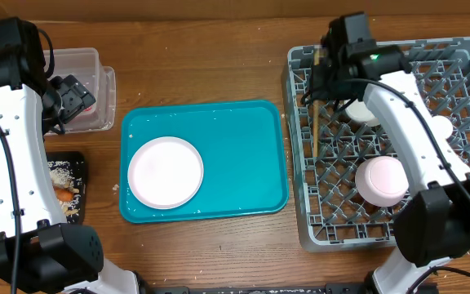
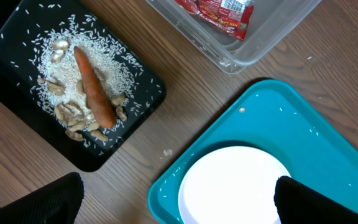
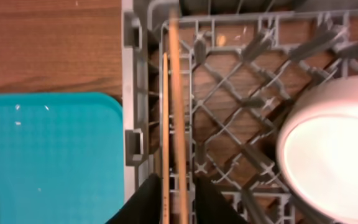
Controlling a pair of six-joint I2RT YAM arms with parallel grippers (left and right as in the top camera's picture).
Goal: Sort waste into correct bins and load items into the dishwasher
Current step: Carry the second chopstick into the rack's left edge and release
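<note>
My right gripper (image 3: 173,190) is starting to open around one wooden chopstick over the left edge of the grey dish rack (image 3: 229,124), where the other lies; overhead it is at the rack's far left (image 1: 318,75). My left gripper (image 2: 179,199) is open and empty by the near edge of the clear tub (image 1: 84,65). The red wrapper (image 2: 219,12) lies in the tub. The carrot stick (image 2: 93,87), rice and beige scraps (image 2: 73,121) lie on the black tray (image 2: 145,93). No paper ball is in view.
The white plate (image 1: 166,171) sits at the left of the teal tray (image 1: 243,155). In the rack (image 1: 463,57), a white bowl (image 1: 382,180) rests upside down, with other white dishes (image 1: 364,110) behind it. A white dish (image 3: 334,155) shows right of the chopsticks.
</note>
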